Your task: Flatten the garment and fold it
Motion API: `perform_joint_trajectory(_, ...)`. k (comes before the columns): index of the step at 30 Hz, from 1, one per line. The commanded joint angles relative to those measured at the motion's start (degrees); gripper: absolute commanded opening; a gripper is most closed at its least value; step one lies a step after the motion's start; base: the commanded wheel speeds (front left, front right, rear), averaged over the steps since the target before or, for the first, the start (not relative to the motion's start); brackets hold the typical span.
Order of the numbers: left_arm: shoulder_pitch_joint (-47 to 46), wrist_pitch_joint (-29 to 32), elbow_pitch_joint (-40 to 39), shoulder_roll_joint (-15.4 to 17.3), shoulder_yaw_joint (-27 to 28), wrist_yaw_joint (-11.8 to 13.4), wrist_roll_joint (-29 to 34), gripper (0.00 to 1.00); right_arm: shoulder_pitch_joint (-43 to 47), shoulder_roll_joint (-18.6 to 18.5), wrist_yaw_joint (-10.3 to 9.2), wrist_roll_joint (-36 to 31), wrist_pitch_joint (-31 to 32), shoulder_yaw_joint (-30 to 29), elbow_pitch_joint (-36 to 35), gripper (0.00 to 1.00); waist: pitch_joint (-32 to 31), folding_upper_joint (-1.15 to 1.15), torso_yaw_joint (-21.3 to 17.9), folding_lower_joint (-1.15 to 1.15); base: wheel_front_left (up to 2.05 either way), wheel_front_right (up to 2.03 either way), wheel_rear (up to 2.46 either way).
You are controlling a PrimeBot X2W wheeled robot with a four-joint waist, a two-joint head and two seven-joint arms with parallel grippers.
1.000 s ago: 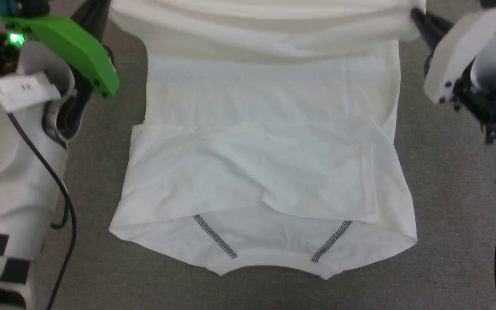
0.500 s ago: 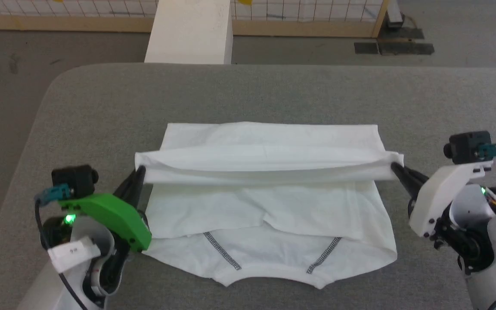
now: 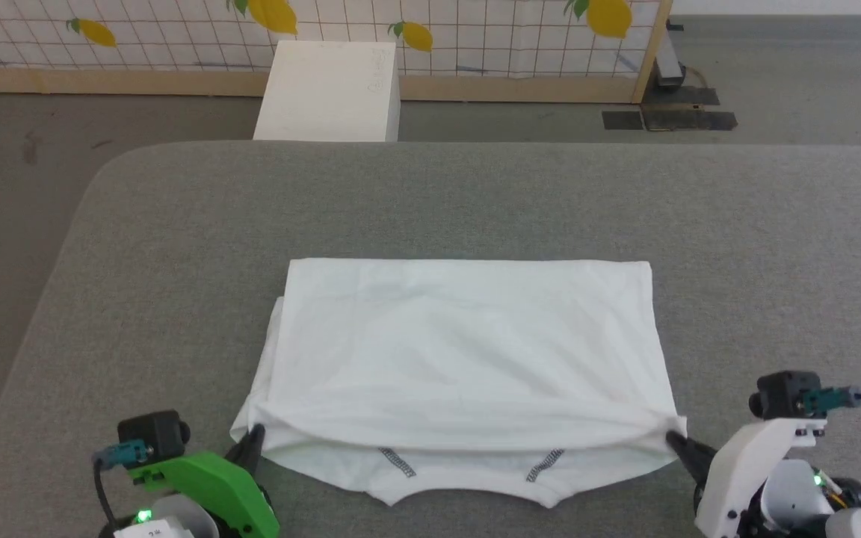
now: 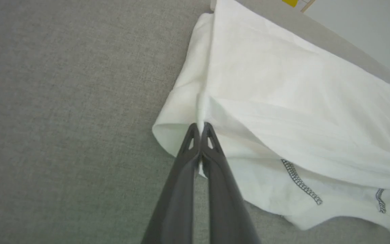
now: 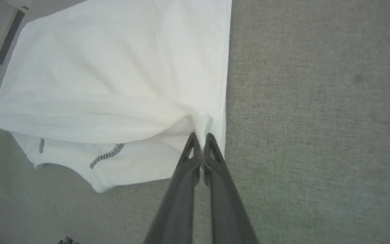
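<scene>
While the left tool (image 3: 254, 436) pinched the folded layer's near left corner, the garment (image 3: 468, 351) lay centred on the grey desk (image 3: 430, 194), its top layer stopping just short of the stitched neck end, and the right tool (image 3: 676, 441) clamped the near right corner. To finish this fold well, I judged, both corners should go down level and together, edges aligned, before either grip opened.

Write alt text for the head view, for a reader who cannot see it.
A white T-shirt, folded over on itself, lies on a grey table, its two near corners pinched by the left gripper and the right gripper, fingers shut on the fabric. Grey zigzag stitching shows under the near edge; a white box stands beyond the table.
</scene>
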Motion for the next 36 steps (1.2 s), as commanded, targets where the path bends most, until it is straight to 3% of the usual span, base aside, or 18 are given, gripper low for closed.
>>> perform_joint_trajectory(1,1.3,0.9,1.1,-0.2,-0.5,0.4,-0.8,0.00,1.2,0.2,-0.08,-0.9,0.5,0.3,0.4,0.00,-0.1,0.00,-0.1,0.01,0.00,0.00,0.00)
perform_joint_trajectory(3,1.8,2.4,2.4,-0.6,-0.9,0.8,-1.7,0.03,2.3,0.3,-0.08,-1.4,1.7,0.6,1.0,0.00,-0.1,0.00,-0.2,0.01,0.00,0.00,0.00)
perform_joint_trajectory(4,1.9,3.1,2.8,-0.7,-1.0,1.1,-1.9,0.20,2.6,0.4,-0.08,-1.4,2.0,0.5,1.0,0.04,-0.1,0.00,-0.2,0.01,0.00,0.00,0.00)
perform_joint_trajectory(5,2.1,3.8,3.0,-0.8,-0.9,1.4,-2.4,1.00,2.9,0.4,-0.08,-1.4,2.3,0.6,0.8,1.00,-0.2,0.00,-0.1,0.01,0.00,0.00,0.00)
perform_joint_trajectory(9,3.1,6.6,2.4,0.4,0.2,3.2,-4.1,1.00,3.6,-0.2,-0.08,0.4,3.4,0.3,-2.0,1.00,-0.8,0.00,0.0,0.01,0.00,0.00,0.00)
perform_joint_trajectory(14,4.5,7.4,-2.3,4.1,4.0,7.4,-4.4,1.00,3.9,-1.0,-0.08,3.4,5.8,-3.5,-7.8,1.00,-1.8,0.00,0.4,0.01,0.00,0.00,0.00)
perform_joint_trajectory(19,4.1,-2.3,-10.3,6.9,11.1,10.4,-1.1,1.00,0.4,-2.3,-0.08,3.2,9.7,-8.3,-11.5,1.00,-1.5,0.00,0.7,0.01,0.00,0.00,0.00)
perform_joint_trajectory(25,1.7,-16.8,-15.2,6.9,12.0,7.8,7.8,1.00,-7.0,-6.2,-0.08,1.5,15.7,-5.6,-5.7,1.00,1.4,0.00,1.1,0.01,0.00,0.00,0.00)
perform_joint_trajectory(30,-0.8,-18.8,-17.8,3.9,12.1,4.9,16.9,1.00,-12.2,-8.4,-0.08,2.9,17.9,-1.0,0.7,1.00,4.1,0.00,2.2,0.01,0.00,0.00,0.00)
perform_joint_trajectory(36,-0.3,-18.9,-20.8,-2.3,15.2,0.2,26.3,1.00,-16.0,-8.9,-0.08,6.0,15.8,4.9,7.7,1.00,6.5,0.00,3.4,0.01,0.00,0.00,0.00)
